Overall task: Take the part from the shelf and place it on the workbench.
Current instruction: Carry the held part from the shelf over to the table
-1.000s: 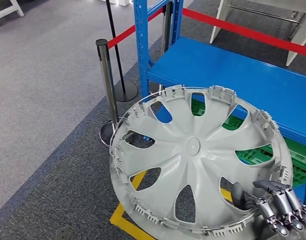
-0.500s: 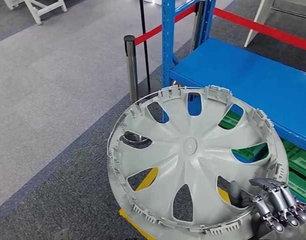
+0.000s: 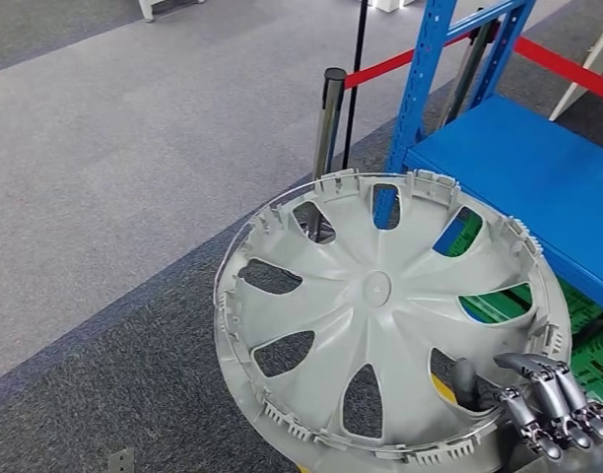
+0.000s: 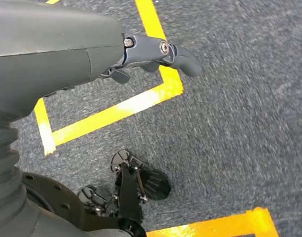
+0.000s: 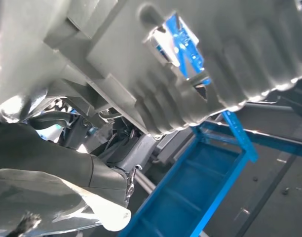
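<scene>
Wheel cover [image 3: 380, 315] rim cut by frame edge beside right robot hand [image 3: 551, 399]; palm hidden beneath cover.

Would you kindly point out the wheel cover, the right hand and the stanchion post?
Wheel cover [image 3: 376, 288], head view, centre hub.
Right hand [image 3: 555, 404], head view, fingers over the cover's rim.
Stanchion post [image 3: 329, 113], head view, upper shaft.

Held wheel cover [image 3: 376, 296] before shelf [image 3: 536, 177] (at right), post [image 3: 327, 128] behind, floor [image 3: 120, 197] at left.
</scene>
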